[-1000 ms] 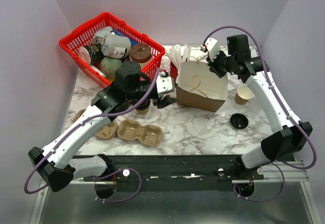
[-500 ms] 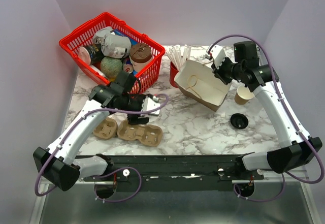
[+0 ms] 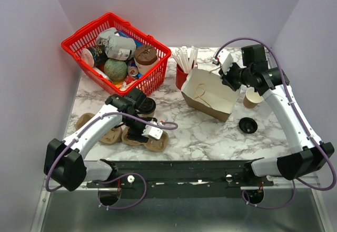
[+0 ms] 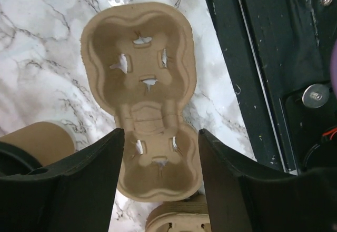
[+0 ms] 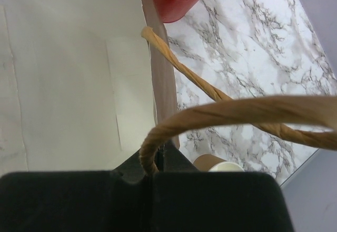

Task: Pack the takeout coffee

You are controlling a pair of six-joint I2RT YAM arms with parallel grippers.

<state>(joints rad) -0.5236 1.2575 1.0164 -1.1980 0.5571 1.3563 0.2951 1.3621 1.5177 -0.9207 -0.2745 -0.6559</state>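
The takeout coffee (image 3: 148, 106), a small brown cup with a black lid, stands on the marble left of centre, and its wall shows at the left edge of the left wrist view (image 4: 45, 140). My left gripper (image 3: 141, 132) (image 4: 160, 132) hovers open just in front of it, over a two-hole cardboard cup carrier (image 4: 142, 74), holding nothing. My right gripper (image 3: 230, 77) (image 5: 158, 161) is shut on the brown paper bag (image 3: 210, 92) at its rim by the twisted handle (image 5: 210, 113). The bag is tilted, its open mouth showing the white inside.
A red basket (image 3: 84, 40) of groceries stands at the back left. A red cup of straws (image 3: 181, 75) is behind the bag. A lidless tan cup (image 3: 253, 98) and a loose black lid (image 3: 248, 125) lie right. Another carrier (image 3: 108, 134) lies left. The black rail (image 3: 184, 169) runs along the front.
My left gripper has swung back from beside the bag to over the cup carriers, uncovering the coffee. My right gripper has turned the bag slightly, and its open mouth still shows from above.
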